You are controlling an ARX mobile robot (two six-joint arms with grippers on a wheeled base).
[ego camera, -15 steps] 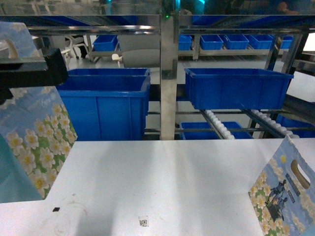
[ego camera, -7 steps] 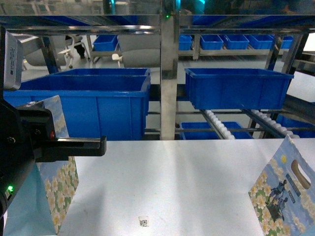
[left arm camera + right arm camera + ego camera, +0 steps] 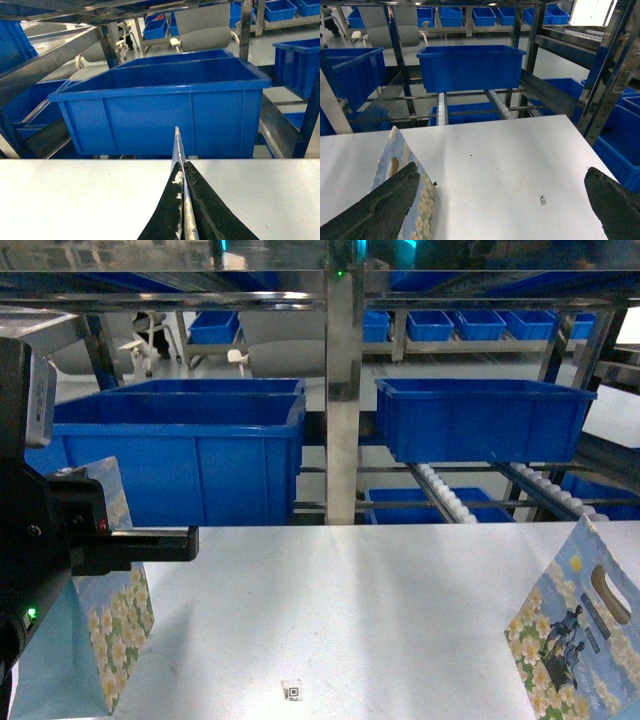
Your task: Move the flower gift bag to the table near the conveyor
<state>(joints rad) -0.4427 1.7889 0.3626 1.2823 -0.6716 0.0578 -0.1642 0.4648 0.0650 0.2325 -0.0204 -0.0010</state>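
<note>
Lower now: left hand [image 3: 183, 210] pinching bag [image 3: 118, 635].

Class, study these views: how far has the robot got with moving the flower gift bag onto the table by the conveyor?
Done: one flower gift bag already stands on the table, right side. In hand: the left gripper is shut on the top edge of a second bag, low at the table's left edge; contact is unclear. Left: release it. The right gripper is open, holding nothing.
</note>
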